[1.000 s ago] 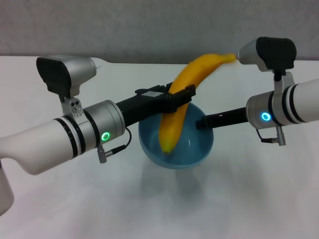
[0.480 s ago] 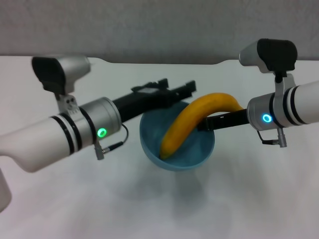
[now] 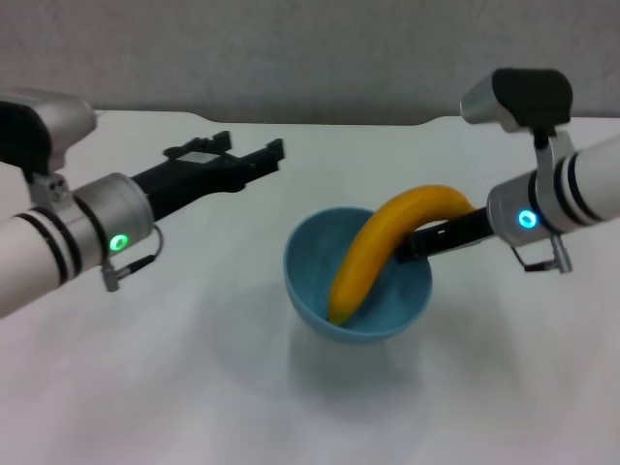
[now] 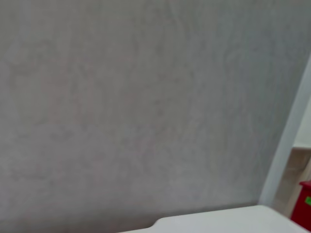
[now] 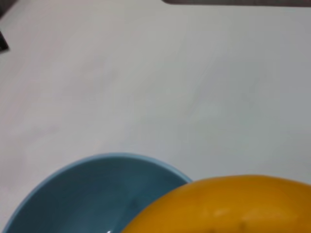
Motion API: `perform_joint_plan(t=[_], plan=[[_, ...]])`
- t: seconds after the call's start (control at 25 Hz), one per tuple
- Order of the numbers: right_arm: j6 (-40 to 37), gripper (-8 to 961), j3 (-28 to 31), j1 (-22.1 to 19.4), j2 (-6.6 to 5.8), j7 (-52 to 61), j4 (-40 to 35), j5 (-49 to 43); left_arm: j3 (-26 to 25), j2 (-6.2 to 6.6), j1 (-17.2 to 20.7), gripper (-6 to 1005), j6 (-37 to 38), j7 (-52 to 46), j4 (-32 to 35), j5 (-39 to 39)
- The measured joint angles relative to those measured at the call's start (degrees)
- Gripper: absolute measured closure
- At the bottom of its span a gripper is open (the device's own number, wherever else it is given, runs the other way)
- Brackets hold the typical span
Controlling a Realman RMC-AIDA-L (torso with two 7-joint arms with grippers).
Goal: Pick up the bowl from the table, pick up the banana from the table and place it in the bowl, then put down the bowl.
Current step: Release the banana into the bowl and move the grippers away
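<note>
One banana (image 3: 378, 254) is seen leaning in the light-blue bowl (image 3: 310, 276), its long axis slanted so that the lower tip points down into the bowl's near side while the upper end arches over the rim toward the right tool (image 3: 412, 245), by which the bowl's rim is pinched. That upper tip is hidden behind the right tool, and in the right wrist view both banana (image 5: 228, 206) and bowl (image 5: 92, 189) are cut off. The bowl is carried above the white tabletop (image 3: 194, 387), and the left tool (image 3: 262, 155) is held spread, well apart on the robot's left.

The banana (image 3: 383, 247) and right claw (image 3: 412, 245) block the bowl (image 3: 310, 276) opening; bare table (image 3: 194, 368) surrounds it
</note>
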Motion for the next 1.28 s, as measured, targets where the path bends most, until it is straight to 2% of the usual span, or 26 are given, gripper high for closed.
perform_joint_plan(t=[0.24,0.28,0.4,0.56,0.76,0.84,1.28], plan=[[2.7,900,3.4,4.7,-2.27,-0.6,-6.1,-4.3,-4.0,-0.07,0.5,108,0.6,-1.3,-0.3,6.1],[3.2,899,3.4,6.5,-2.74,-1.4,-8.5,-4.7,-4.3,-0.1,0.6,108,0.6,-1.4,-0.3,6.4],[3.4,897,3.4,8.0,-2.77,-2.4,-10.5,-4.8,-5.3,-0.03,1.2,108,1.0,-2.1,-0.2,7.5],[3.3,894,3.2,9.0,-1.67,-3.5,-11.9,-4.9,-7.3,-0.01,2.2,108,1.1,-2.4,-0.1,8.7],[2.8,890,3.1,9.0,1.04,-3.9,-11.9,-8.6,-8.7,-0.22,3.7,108,0.9,-2.1,-0.5,8.8],[2.6,889,3.1,8.7,1.69,-3.7,-12.2,-10.2,-8.8,-0.24,4.0,108,0.8,-2.1,-0.5,8.8],[1.5,880,3.0,8.0,2.01,-3.8,-13.3,-10.9,-9.7,-0.32,4.5,108,0.5,-1.9,-0.2,8.8]])
